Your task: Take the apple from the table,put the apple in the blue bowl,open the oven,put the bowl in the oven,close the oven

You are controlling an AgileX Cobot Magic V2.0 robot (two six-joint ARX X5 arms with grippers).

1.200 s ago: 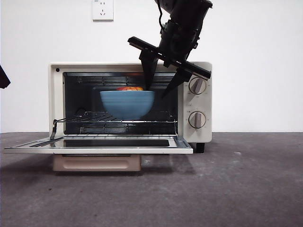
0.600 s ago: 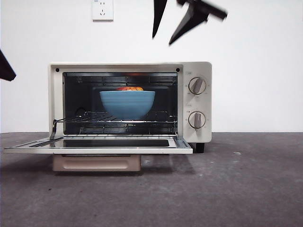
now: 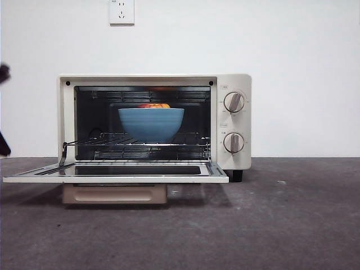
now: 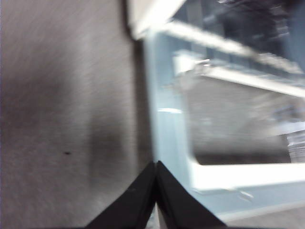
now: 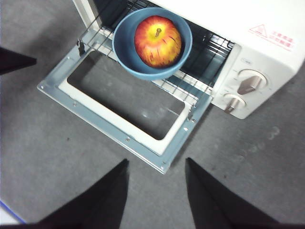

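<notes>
- Sitting on the wire rack (image 3: pixel 140 147) inside the oven (image 3: pixel 154 121), the blue bowl (image 3: pixel 151 124) held the apple (image 5: pixel 157 41), whose red-and-yellow top just showed above the rim in the front view.
- The bowl looked stiff and matte, probably light even with the fruit in it; no further grip on it seemed called for, since it already stood on the rack.
- The thing left to handle was the door (image 3: pixel 115 173), which lay folded down flat toward the near side, its glass pane framed in pale metal.
- That door was probably rigid, hinged along its far edge, and fairly light; glass in it argued for a gentle swing rather than a slam.
- The best hold was likely under its near edge or left edge (the beige bar handle (image 3: pixel 115 194) hung below the lowered door, awkward to pinch from above).
- The left gripper (image 4: pixel 156 200) had its jaws pressed together, sitting low just beside the door's left edge, though that view was blurred.
- The right gripper (image 5: pixel 156 191) hung high above the table (image 3: pixel 281 225), near of the oven, its jaws spread apart and holding nothing.
</notes>
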